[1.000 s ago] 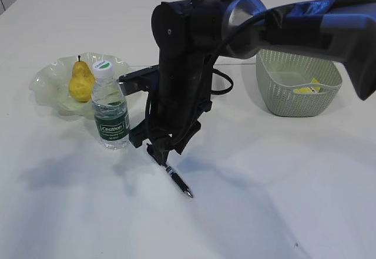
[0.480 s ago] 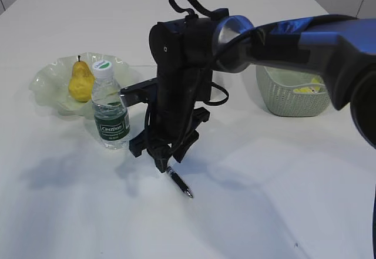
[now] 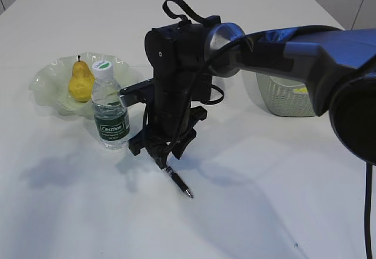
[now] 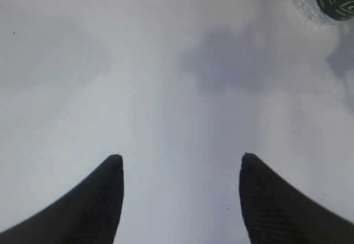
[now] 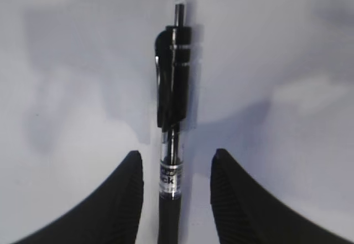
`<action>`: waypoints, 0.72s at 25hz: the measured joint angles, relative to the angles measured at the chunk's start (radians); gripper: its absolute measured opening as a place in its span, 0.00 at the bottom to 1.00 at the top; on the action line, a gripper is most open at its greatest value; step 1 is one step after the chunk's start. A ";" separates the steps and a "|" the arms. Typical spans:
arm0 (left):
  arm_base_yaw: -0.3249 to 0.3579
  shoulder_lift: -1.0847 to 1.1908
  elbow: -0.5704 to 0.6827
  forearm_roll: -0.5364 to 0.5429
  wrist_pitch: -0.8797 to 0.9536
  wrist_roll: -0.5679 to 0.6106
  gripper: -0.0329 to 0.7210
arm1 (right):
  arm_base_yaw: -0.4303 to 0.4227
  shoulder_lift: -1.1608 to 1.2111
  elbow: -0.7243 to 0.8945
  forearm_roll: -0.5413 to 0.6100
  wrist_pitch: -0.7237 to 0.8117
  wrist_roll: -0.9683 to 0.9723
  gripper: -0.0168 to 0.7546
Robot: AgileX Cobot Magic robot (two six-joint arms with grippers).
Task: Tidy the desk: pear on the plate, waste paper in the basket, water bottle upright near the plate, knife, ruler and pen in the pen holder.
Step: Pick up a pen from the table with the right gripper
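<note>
A black pen [image 3: 179, 182] [image 5: 174, 89] lies on the white table. My right gripper [image 3: 163, 160] [image 5: 177, 152] points down over its upper end, open, with a finger on each side and a gap to both. The pear [image 3: 80, 83] sits on the plate [image 3: 50, 74]. Just in front of the plate, the water bottle [image 3: 110, 109] [image 4: 329, 0] stands upright. The waste paper [image 3: 301, 89] lies in the basket [image 3: 288, 100], which my right arm partly hides. My left gripper [image 4: 181, 156] hangs open over bare table. Knife, ruler and pen holder are out of view.
My right arm stretches from the right edge across the middle of the table, in front of the basket. The bottle stands a short way left of the right gripper. White tabletop lies in front of and to the right of the pen.
My right arm has come down and slightly left, bringing its fingers lower around the pen's upper end. The pen, bottle, pear and plate have not moved.
</note>
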 joint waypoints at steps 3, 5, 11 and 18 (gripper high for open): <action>0.000 0.000 0.000 0.000 -0.004 0.000 0.66 | 0.000 0.000 0.000 -0.004 0.000 0.004 0.41; 0.000 0.000 0.000 0.000 -0.006 0.000 0.66 | 0.000 0.000 0.000 -0.007 0.000 0.004 0.41; 0.000 0.000 0.000 0.000 -0.010 0.000 0.66 | 0.000 0.006 0.000 -0.003 0.000 0.008 0.41; 0.000 0.000 0.000 0.000 -0.010 0.000 0.66 | 0.000 0.013 0.000 -0.001 0.000 0.008 0.41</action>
